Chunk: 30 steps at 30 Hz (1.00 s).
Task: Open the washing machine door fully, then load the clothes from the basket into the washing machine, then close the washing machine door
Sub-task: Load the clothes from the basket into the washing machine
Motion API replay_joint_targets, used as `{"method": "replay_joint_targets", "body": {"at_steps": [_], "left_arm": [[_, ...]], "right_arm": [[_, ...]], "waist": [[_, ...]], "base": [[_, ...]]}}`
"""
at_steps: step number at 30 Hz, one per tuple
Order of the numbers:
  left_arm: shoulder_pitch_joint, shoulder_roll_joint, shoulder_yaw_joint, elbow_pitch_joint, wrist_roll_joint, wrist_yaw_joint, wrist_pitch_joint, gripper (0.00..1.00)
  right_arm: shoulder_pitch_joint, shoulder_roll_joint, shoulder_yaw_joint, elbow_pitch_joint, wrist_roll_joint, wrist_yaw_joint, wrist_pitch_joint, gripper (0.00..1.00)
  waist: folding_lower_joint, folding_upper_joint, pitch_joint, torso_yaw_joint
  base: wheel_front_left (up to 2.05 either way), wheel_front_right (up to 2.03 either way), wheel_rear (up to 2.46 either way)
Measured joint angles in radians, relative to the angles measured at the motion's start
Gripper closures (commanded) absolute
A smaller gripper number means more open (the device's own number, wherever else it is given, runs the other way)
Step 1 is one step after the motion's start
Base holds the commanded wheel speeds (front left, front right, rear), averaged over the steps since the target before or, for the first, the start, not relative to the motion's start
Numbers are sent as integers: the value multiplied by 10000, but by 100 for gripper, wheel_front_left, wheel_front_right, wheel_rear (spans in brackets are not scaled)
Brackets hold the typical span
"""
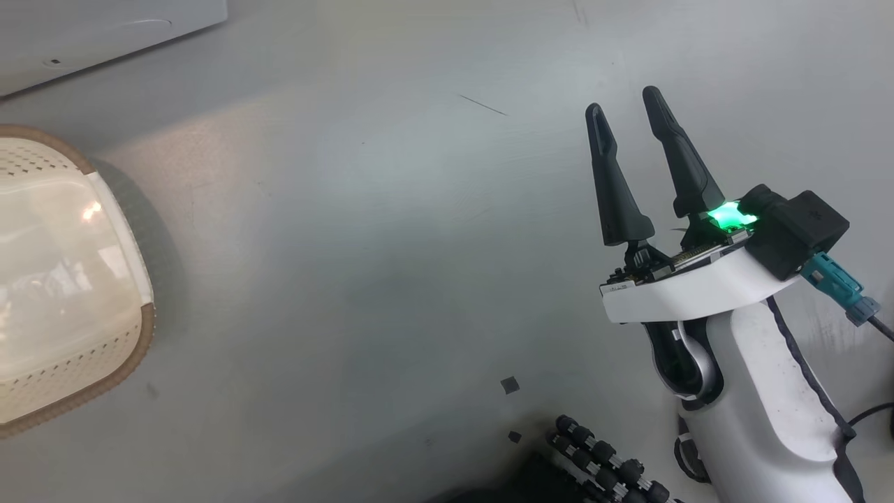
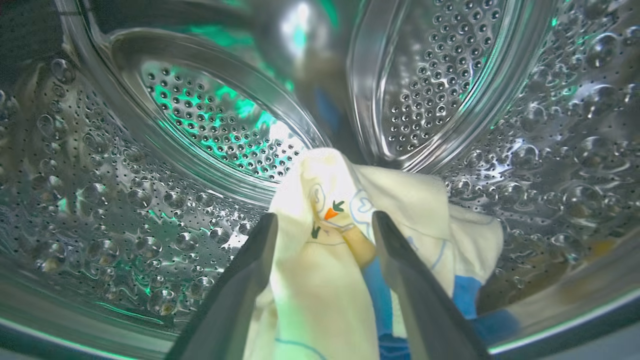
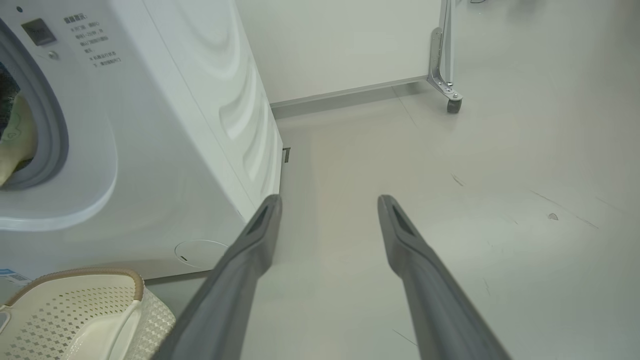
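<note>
Clothes point(image 2: 320, 280) inside the steel drum point(image 2: 125, 210) of the washing machine point(image 3: 165, 125), heaped low against the perforated wall, blue trim at the bottom of the heap. Left gripper point(image 2: 323, 215) well in past the grey rubber ring point(image 3: 60, 135), presumably so the bundle lands deep and no cuff trails over the lip to be trapped at closing. Spread wide, fingers point(image 2: 240, 290) about as far apart as the other arm's, cloth lying loose between them rather than pinched: reads as let go, not gripped. Right gripper point(image 1: 623, 100) over bare floor point(image 1: 391, 244), likewise splayed, holding nothing, probably kept out of the way. Basket point(image 1: 143, 328) just before the machine's front, glossy cream bottom showing. Judged near the end of loading.
</note>
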Motion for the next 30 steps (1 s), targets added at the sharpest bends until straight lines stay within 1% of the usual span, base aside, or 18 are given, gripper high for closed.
{"method": "replay_joint_targets", "body": {"at_steps": [9, 16, 19, 23, 27, 30], "left_arm": [[1273, -706, 600, 42, -742, 88, -1152, 0], [2801, -1091, 846, -234, -903, 163, -2274, 0], [3429, -1402, 903, -476, -988, 167, -2777, 0], [4405, -1981, 878, -746, -1160, 201, -3356, 0], [5521, -2382, 920, -1058, -1166, 268, -3486, 0], [6325, -2892, 924, -1402, -1172, 341, -3544, 0]], "right_arm": [[2, -194, -324, 42, -207, -2, 0, 0], [45, -297, -520, 140, -370, 0, 0, 0], [72, -337, -554, 174, -418, 0, 0, 0], [122, -431, -581, 238, -468, 0, 0, 0], [290, -449, -445, 295, -489, 0, 0, 0], [337, -449, -401, 351, -539, 0, 0, 0]], "waist": [[0, 0, -364, 525], [0, 0, -807, 885], [-1, 0, -1010, 1031], [-1, 0, -1292, 1231], [-1, 0, -1599, 1410], [-1, 0, -1837, 1528]], "base": [[0, 0, 0], [0, 0, 0], [0, 0, 0], [0, 0, 0], [0, 0, 0], [0, 0, 0]]}}
